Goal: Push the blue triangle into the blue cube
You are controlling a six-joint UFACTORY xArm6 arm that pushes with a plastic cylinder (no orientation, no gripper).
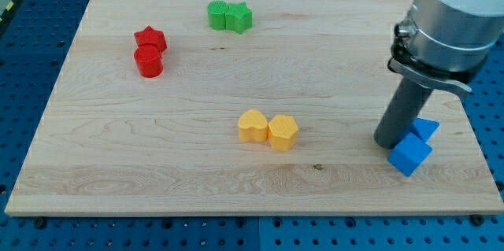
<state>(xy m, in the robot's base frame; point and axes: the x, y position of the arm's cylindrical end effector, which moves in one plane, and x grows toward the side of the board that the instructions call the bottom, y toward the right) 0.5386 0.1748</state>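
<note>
Nearest the lower right of the frame sits the small blue plastic cube, resting on the pale wooden surface close to its right edge. Just behind it and touching it, or so nearly that no gap shows, lies the small blue plastic triangle, partly hidden by the dark rod. The rod's tip stands at the left flank of both blue blocks, right against the cube's upper left corner. The arm carries no jaws (it ends in that plain rod, so nothing is held or clamped).

The triangle looks light, rigid and smooth, likely to slide easily and to swivel if pushed off-centre; a push is best placed on its far flat face, squarely toward the cube.

Farther left, mid-frame, a yellow heart-shaped block touches a yellow hexagonal block. Beyond, upper left, a red cylinder abuts a red star, and a green rounded block meets a green star.
</note>
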